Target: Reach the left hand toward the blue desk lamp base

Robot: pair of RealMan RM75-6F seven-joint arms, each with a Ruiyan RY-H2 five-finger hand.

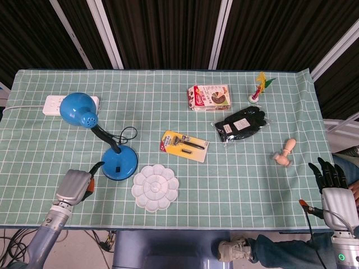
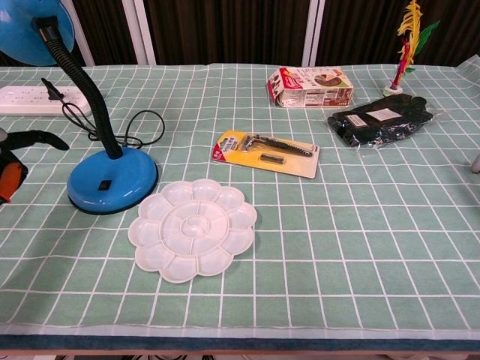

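The blue desk lamp has a round base (image 1: 119,163) (image 2: 112,181), a black gooseneck and a blue shade (image 1: 78,109) at the table's left. My left hand (image 1: 74,186) (image 2: 16,159) hovers over the cloth just left of the base, fingers pointing toward it and apart, holding nothing. A small gap separates its fingertips from the base. My right hand (image 1: 331,186) rests off the table's right front corner, fingers spread and empty.
A white flower-shaped palette (image 1: 155,187) lies right next to the lamp base. A razor pack (image 1: 184,145), black gloves in a bag (image 1: 241,125), a snack box (image 1: 209,97), a feather shuttlecock (image 1: 256,89), a wooden piece (image 1: 284,153) and a power strip (image 1: 55,105) are spread over the cloth.
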